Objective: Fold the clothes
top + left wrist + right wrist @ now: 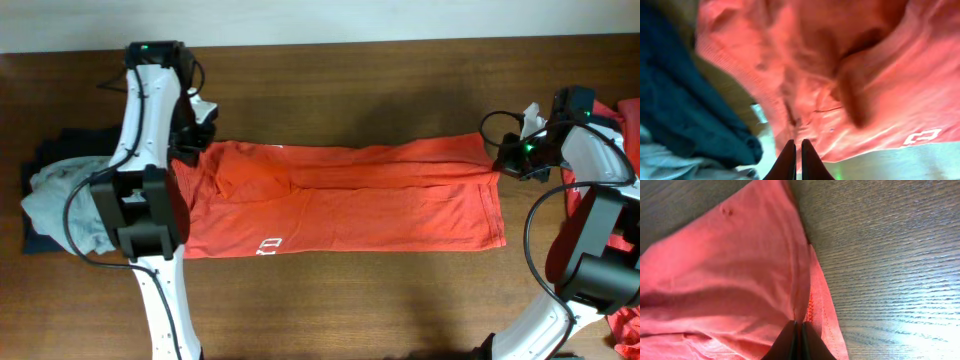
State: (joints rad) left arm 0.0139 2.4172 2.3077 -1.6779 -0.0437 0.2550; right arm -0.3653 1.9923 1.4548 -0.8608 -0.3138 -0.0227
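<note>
One grip on: right pincer [799, 326] clamps the right end of the T-shirt [350, 195], left pincer is empty above it. We reckon we're mid-fold. Next, let go with the right pincer and leave the T-shirt in place.

T-shirt [340, 195]: left end is covered by the left arm [150, 215]; blurred throughout in the left wrist view.
Lettering [268, 243]: only a few characters show at the near hem, too small to read.
Left pincer [798, 147]: finger bases cut off by the lower edge; blur hides whether cloth lies between the closed tips.
Right pincer [798, 327]: bases cut off likewise; the pinched hem disappears between the fingers.
Grey garment [55, 190], navy garment [35, 240]: right portions lie under the left arm.
Red cloth [628, 115]: cut off by the right edge, partly behind the right arm [600, 255].
</note>
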